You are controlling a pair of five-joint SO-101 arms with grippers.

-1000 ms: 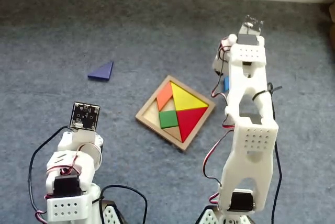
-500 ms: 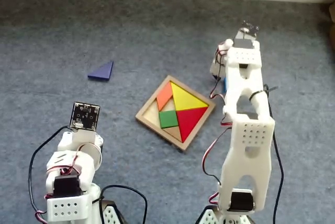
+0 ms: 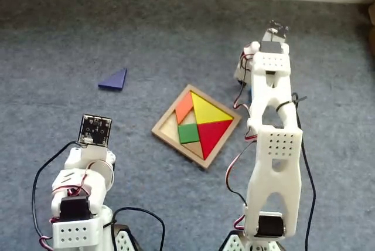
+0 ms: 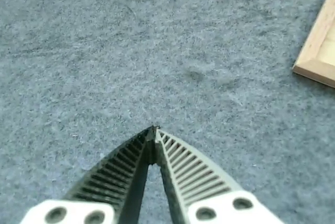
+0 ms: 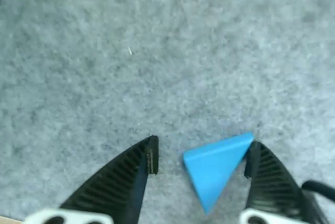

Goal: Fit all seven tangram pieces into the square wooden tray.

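Since the small light-blue flat triangular tangram piece [image 5: 217, 167] lies on the grey carpet [image 5: 157, 51] near the square wooden tray [image 4: 313, 51], w/ your right gripper [image 5: 203, 156] spread open astride it, judge it light, stiff, prob. slick: pinch edge-to-corner, low, so it won't pivot. Left gripper [image 4: 155, 132] sits closed, empty.

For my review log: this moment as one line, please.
right gripper: open, fingers astride light blue triangle | left gripper: shut, empty | tray: five pieces in | dark blue triangle: loose on carpet
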